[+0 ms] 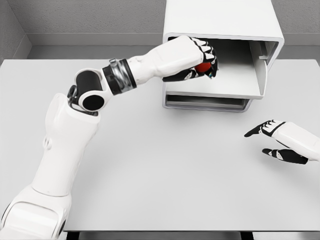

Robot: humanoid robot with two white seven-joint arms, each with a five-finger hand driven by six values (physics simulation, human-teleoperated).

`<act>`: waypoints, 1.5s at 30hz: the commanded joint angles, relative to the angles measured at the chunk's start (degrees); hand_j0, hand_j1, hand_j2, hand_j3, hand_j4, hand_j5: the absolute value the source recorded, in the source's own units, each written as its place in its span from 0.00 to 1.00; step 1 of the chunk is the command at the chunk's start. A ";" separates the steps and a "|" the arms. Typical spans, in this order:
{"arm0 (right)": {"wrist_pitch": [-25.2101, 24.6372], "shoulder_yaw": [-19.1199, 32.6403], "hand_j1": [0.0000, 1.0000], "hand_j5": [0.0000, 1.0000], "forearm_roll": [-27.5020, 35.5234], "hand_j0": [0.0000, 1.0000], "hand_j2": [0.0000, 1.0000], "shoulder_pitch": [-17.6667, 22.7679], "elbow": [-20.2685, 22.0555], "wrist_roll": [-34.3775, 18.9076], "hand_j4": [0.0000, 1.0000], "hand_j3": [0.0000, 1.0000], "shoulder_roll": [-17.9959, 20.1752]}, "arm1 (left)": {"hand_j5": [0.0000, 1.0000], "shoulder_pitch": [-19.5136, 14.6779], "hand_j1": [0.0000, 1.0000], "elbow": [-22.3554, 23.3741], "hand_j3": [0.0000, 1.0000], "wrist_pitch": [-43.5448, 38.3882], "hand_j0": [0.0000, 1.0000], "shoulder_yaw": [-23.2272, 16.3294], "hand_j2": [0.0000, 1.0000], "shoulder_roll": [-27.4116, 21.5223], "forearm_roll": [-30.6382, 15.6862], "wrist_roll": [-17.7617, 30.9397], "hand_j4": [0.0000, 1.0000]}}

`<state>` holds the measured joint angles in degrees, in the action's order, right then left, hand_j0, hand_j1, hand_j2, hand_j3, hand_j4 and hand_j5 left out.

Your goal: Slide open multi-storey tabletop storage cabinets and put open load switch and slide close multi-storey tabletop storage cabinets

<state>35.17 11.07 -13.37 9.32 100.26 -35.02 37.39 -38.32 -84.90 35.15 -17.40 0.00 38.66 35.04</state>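
A white multi-storey storage cabinet [220,20] stands at the back of the table, its upper drawer [235,82] slid out toward me. My left hand [200,65] hovers over the drawer's left part, fingers curled around a small red object with a green bit, the load switch [204,67]. Most of the switch is hidden by the fingers. My right hand [272,142] rests low at the right, fingers spread, holding nothing, well clear of the cabinet.
A closed lower drawer [205,103] shows under the open one. The light grey table [165,170] stretches across the view, its front edge near the bottom. A grey wall runs behind the cabinet.
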 commanded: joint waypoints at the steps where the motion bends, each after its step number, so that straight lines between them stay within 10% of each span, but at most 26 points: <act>1: -0.17 0.00 0.72 0.72 0.45 0.72 0.72 0.00 0.02 0.02 0.72 0.72 0.05 | 0.42 -0.09 0.42 1.76 0.42 -0.15 0.42 -0.09 0.42 0.00 -0.17 -0.04 0.42; 45: -0.17 -0.08 0.73 0.73 0.36 0.73 0.73 -0.09 -0.07 0.02 0.73 0.73 0.05 | 0.63 -0.79 0.63 6.68 0.63 -0.15 0.63 -3.43 0.63 0.00 0.19 -0.04 0.63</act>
<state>35.17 10.98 -13.44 9.23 100.17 -35.02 37.39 -39.11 -78.41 35.09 -20.84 0.00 39.07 34.98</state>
